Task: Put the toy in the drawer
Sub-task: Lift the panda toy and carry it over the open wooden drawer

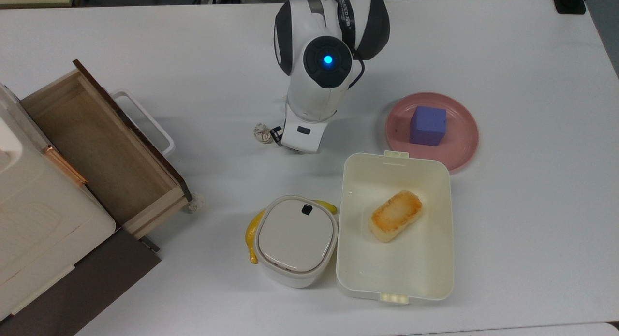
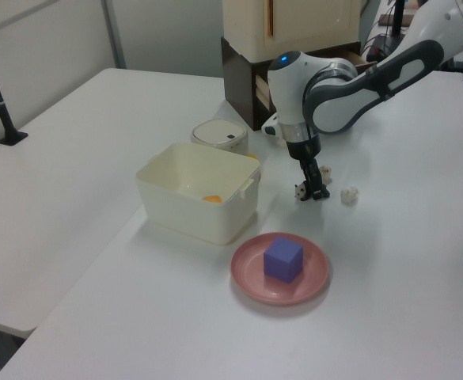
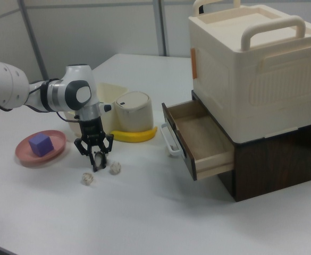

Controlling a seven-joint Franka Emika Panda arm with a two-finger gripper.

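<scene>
The gripper (image 3: pixel 95 160) points straight down at the table (image 1: pixel 508 229), its two dark fingers (image 3: pixel 86 151) spread apart on either side of the toy (image 3: pixel 99 158), a small black-and-white panda standing on the tabletop between them. In the left view the fingertips reach down around the toy (image 2: pixel 301 191), whose white head pokes out toward the left view's left; whether the fingers touch it cannot be told. Above the fingers, the white hand and wrist rise vertically, and in the top view they cover the toy from above. The wrist (image 1: pixel 328 60) carries a dark round cap with a blue light. From there the forearm bends away, running toward the right view's left and toward the left view's upper right. Two paper balls lie near the gripper: one (image 3: pixel 115 168) just beside it on the right view's right, another (image 3: pixel 88 178) a little nearer the camera. In the top view a ball (image 1: pixel 262 132) sits just beside the hand on the top view's left. The drawer (image 1: pixel 104 152) stands pulled open, well apart from the toy, at the top view's left, its wooden inside bare and its white handle (image 1: pixel 145 121) facing the arm. A pink plate (image 1: pixel 464 128) holds a purple cube (image 1: pixel 427 125). Near it, an open cream box (image 1: pixel 435 268) holds a browned block (image 1: pixel 396 216), and a lidded pot (image 1: pixel 295 240) rests against a banana (image 1: pixel 251 237).
</scene>
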